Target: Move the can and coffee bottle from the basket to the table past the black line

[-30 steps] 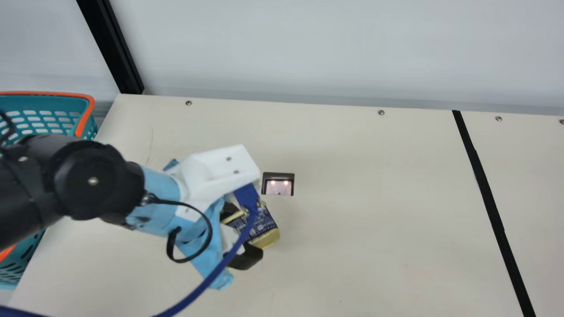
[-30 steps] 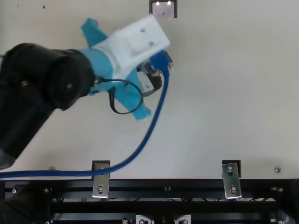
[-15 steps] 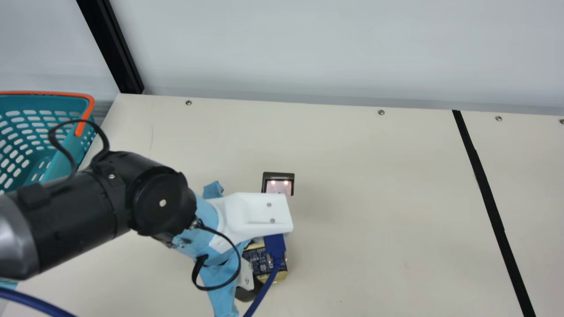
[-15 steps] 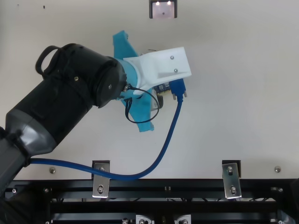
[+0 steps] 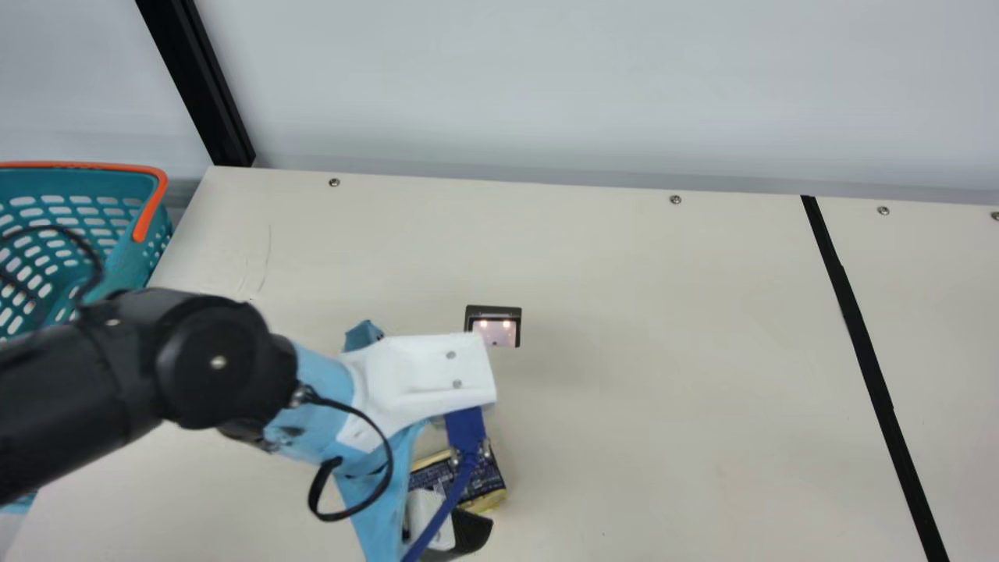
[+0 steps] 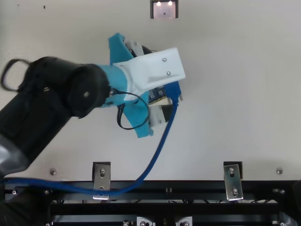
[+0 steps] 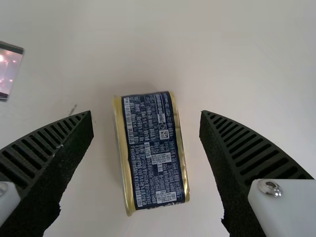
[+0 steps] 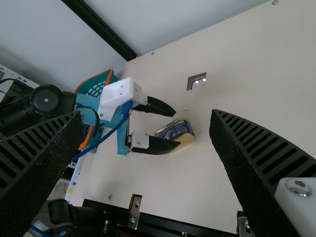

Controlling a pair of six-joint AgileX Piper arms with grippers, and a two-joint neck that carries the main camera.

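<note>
Left gripper is spread wide over the table, aimed down at the can. Left wrist view: can sits between the two ribbed fingers, visible gap on both sides, so nothing gripped. Right gripper also wide, holding nothing.

Can is on the table, tipped onto its long narrow side, dark blue label facing up, gold rims along both edges. It's on the basket side of the black line, well apart from it. Main view has it partly hidden behind the left gripper and the blue cable. Cable runs from the left gripper's white mount, down and off to the left in top view, crossing one metal bracket. Second bracket is farther right on the same black rail.

Near the can: shiny patch in a black frame, two bright spots on it. Further out, teal basket with an orange handle, at the table's left edge, partly behind the left arm. Black post stands at the far left corner, pale wall behind. Screws run along the table's far edge.
</note>
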